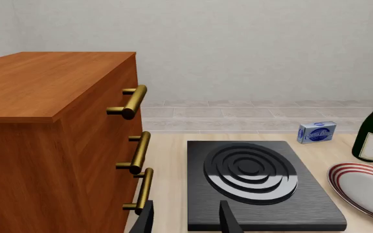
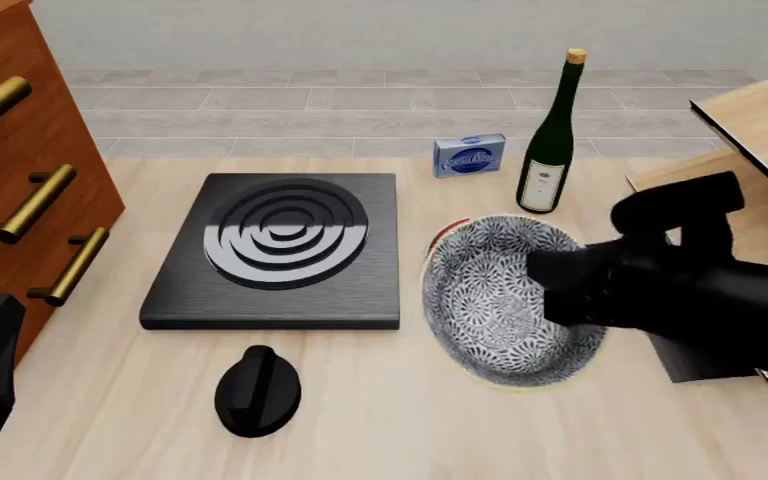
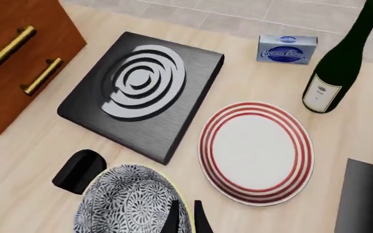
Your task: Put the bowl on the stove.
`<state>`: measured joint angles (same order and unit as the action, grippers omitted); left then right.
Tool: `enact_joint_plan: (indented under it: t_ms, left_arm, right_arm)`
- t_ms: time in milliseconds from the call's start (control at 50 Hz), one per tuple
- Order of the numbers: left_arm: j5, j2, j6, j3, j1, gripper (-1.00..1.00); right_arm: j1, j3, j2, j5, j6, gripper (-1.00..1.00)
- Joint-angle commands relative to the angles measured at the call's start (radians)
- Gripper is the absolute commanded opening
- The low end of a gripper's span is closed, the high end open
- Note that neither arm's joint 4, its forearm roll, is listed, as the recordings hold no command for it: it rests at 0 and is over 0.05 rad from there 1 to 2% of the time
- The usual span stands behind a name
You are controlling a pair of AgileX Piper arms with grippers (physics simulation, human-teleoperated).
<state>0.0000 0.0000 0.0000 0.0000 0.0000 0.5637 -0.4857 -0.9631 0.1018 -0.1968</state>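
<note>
While the right gripper (image 3: pixel 185 217) is pinching the bowl's (image 2: pixel 511 300) rim w/ fingers closed on it, the bowl is hanging tilted above the red-ringed plate (image 3: pixel 256 151), just right of the stove (image 2: pixel 280 250) and not on it. Left gripper (image 1: pixel 186 218) is hovering near the stove's front edge beside the drawers (image 1: pixel 50 141), fingers apart and gripping nothing. Knob (image 2: pixel 257 390) is sitting in front of the stove, w/ the bottle (image 2: pixel 551 140) and small box (image 2: pixel 470 156) standing farther back.
</note>
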Motion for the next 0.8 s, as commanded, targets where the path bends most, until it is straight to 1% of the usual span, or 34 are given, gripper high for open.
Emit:
enact_joint_plan:
  t_ms: [20,40,120,180,240,260,340,360,560,660,800]
  left_arm:
    - [0.000,0.000,0.000,0.000,0.000,1.00]
    - [0.000,0.000,0.000,0.000,0.000,1.00]
    - [0.000,0.000,0.000,0.000,0.000,1.00]
    - [0.000,0.000,0.000,0.000,0.000,1.00]
    - [0.000,0.000,0.000,0.000,0.000,1.00]
    - [0.000,0.000,0.000,0.000,0.000,1.00]
    - [0.000,0.000,0.000,0.000,0.000,1.00]
    - [0.000,0.000,0.000,0.000,0.000,1.00]
    - [0.000,0.000,0.000,0.000,0.000,1.00]
    - [0.000,0.000,0.000,0.000,0.000,1.00]
    - [0.000,0.000,0.000,0.000,0.000,1.00]
  right_arm:
    - [0.030,-0.125,-0.139,-0.058,-0.056,-1.00]
    - [0.032,-0.142,-0.166,-0.067,-0.070,-1.00]
    - [0.029,-0.173,-0.209,-0.076,-0.069,-1.00]
    - [0.035,-0.213,-0.248,-0.084,-0.091,-1.00]
    - [0.035,-0.236,-0.271,-0.086,-0.092,-1.00]
    - [0.037,-0.263,-0.298,-0.090,-0.098,-1.00]
    - [0.038,-0.300,-0.338,-0.099,-0.111,-1.00]
    - [0.035,-0.327,-0.366,-0.102,-0.117,-1.00]
    - [0.032,-0.436,-0.467,-0.105,-0.130,-1.00]
    - [0.038,-0.473,-0.506,-0.105,-0.139,-1.00]
    - [0.051,-0.562,-0.583,-0.084,-0.150,-1.00]
